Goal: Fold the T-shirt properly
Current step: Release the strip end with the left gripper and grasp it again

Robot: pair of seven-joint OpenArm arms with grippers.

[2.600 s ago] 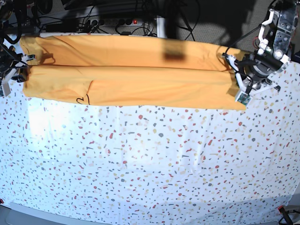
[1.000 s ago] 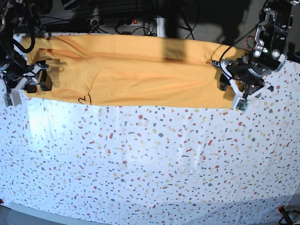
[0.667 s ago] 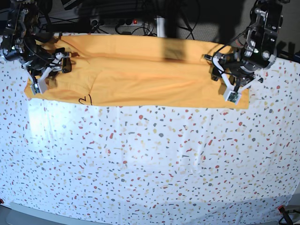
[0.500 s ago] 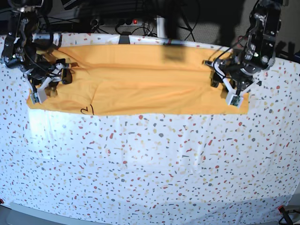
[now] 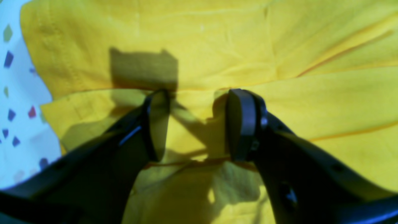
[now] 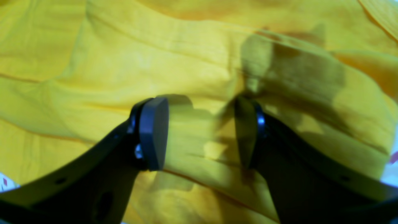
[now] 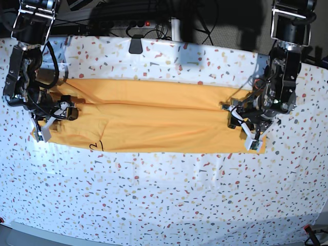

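T-shirt (image 7: 154, 123) dragged toward table centre since earlier, now long folded band; left gripper (image 5: 196, 124) and right gripper (image 6: 202, 133) jaws apart, gripping nothing; crosswise fold likely next.

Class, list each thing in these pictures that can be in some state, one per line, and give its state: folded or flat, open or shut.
T-shirt: folded lengthwise into a long band, lying flat on the tablecloth, a little black lettering showing at its near edge.
Left claw: open, jaws either side of a fabric fold, not closed on it.
Right claw: open, over the shirt's other end.
Speckled tablecloth: spread flat.
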